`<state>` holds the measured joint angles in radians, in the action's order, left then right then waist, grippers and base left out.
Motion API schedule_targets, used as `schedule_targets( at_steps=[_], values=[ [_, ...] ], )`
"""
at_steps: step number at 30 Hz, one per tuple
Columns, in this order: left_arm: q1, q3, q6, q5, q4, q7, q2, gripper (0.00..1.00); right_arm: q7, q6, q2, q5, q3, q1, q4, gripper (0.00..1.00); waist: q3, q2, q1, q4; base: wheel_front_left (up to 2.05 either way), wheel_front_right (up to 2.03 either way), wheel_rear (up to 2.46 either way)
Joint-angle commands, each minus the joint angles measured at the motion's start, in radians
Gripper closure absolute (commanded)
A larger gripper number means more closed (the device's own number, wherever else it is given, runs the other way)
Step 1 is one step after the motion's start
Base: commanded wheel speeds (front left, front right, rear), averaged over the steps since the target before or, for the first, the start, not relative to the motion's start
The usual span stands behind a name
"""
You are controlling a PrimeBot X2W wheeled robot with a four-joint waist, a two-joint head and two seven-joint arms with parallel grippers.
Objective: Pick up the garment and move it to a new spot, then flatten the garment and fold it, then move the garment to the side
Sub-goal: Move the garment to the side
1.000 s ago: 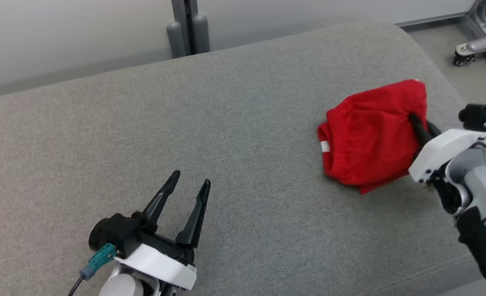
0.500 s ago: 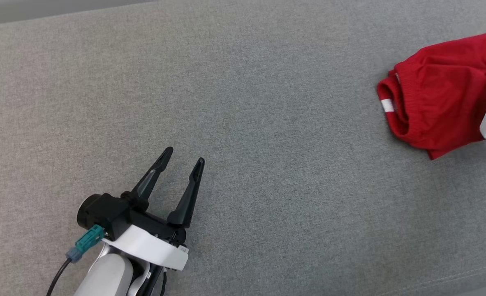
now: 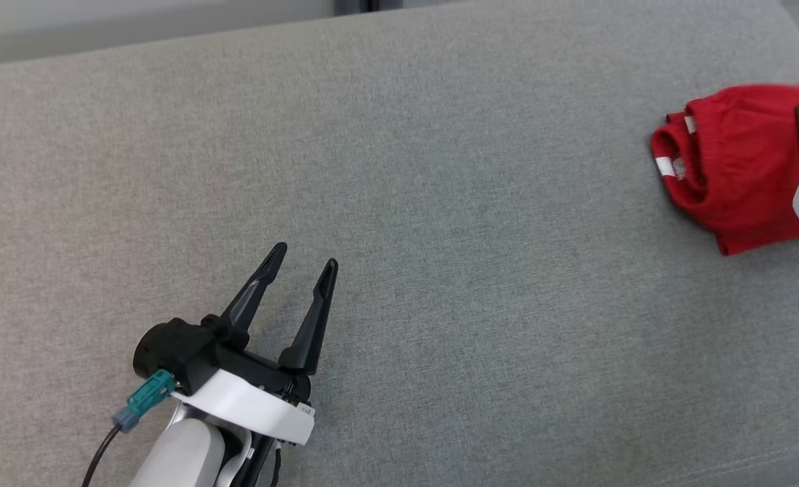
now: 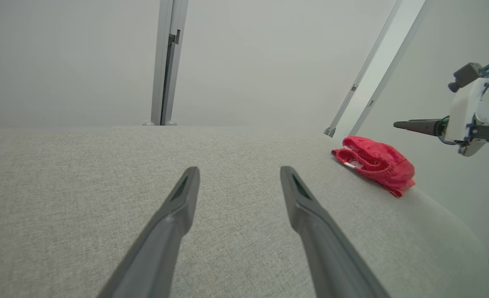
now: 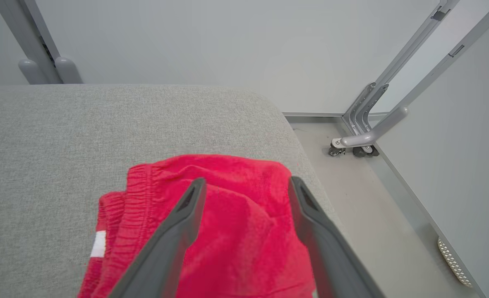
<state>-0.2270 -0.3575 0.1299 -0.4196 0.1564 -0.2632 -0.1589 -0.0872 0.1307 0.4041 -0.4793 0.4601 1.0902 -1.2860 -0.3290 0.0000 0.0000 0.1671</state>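
Observation:
The red garment (image 3: pixel 731 172) lies folded in a small bundle at the far right of the grey cushioned surface (image 3: pixel 440 203), close to its right edge, with a white tag at its elastic waistband. My right gripper (image 5: pixel 246 181) hovers open just above the garment (image 5: pixel 228 231), its fingers apart and nothing between them. In the left wrist view the right gripper (image 4: pixel 396 124) hangs clear above the bundle (image 4: pixel 372 163). My left gripper (image 3: pixel 305 256) rests open over bare fabric at the lower left, far from the garment.
The cushion's rounded right edge (image 5: pixel 306 165) drops to a grey floor just beyond the garment. A wheeled metal frame (image 5: pixel 354 145) stands on that floor. A grey post (image 4: pixel 166 62) rises behind the cushion against a pale wall.
The head camera has shifted, sliding the whole picture. My right gripper, earlier dug into the garment's right side, has opened and let go of it. The left gripper has moved slightly, staying open.

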Motion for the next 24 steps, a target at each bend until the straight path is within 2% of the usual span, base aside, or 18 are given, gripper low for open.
schedule_targets(
  at_steps=[1,8,12,19,24],
  values=[
    [0.016,0.009,0.001,-0.001,0.003,-0.002,0.005,0.0,-0.008,0.0,-0.004,0.023,-0.008,-0.018,-0.005,0.0,0.033,0.0,0.0,-0.001,0.0,0.0,0.0],
    [0.063,0.054,0.001,-0.001,0.013,-0.002,0.031,0.0,-0.064,0.0,-0.048,0.078,0.0,-0.012,0.006,0.0,0.141,0.0,0.0,0.0,0.0,0.0,0.0],
    [0.09,0.092,0.001,0.007,0.015,-0.002,0.041,0.0,-0.093,0.0,-0.077,0.07,0.014,-0.024,0.049,0.0,0.193,0.0,0.0,-0.004,0.0,0.0,0.0],
    [0.173,0.191,-0.004,0.034,0.004,-0.002,0.064,0.0,-0.142,0.0,-0.062,0.032,0.057,-0.126,0.233,0.0,0.317,0.0,0.0,-0.044,0.0,0.0,0.0],
    [0.225,0.266,-0.007,0.044,-0.009,-0.002,0.076,0.0,-0.169,0.0,-0.032,-0.018,0.005,-0.299,0.393,0.0,0.369,0.0,0.0,-0.094,0.0,0.0,0.0]
  ],
)
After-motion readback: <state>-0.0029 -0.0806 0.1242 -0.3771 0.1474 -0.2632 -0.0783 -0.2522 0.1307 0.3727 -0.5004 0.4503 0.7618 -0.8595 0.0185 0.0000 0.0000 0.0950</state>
